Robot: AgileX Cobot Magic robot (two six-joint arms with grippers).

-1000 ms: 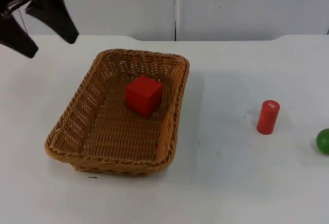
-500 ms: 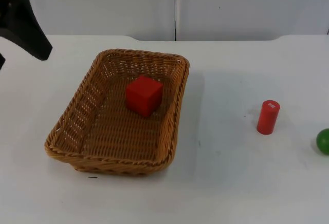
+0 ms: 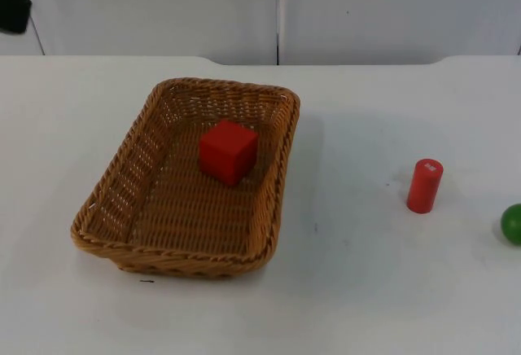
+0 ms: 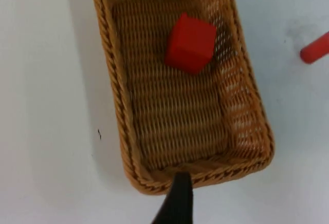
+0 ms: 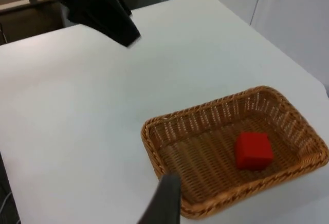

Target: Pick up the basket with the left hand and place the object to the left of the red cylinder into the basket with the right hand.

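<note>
Basket (image 3: 189, 180) on the surface (image 3: 366, 290), holding a red cube (image 3: 228, 151); red cylinder (image 3: 424, 185) well apart. Left hand (image 3: 12, 3) off to the left of the basket, right hand (image 5: 164, 198) off to its right; finger state of both: cannot tell.

- Nothing readable anywhere on the table right now.
- The red cylinder (image 3: 424, 185) carries a small whitish mark near its top, too tiny to read.

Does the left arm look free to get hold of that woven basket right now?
Probably yes. The basket sits alone on the white table, its rim uncovered; only the red cube lies inside. The left gripper hangs off to the basket's left.
</note>
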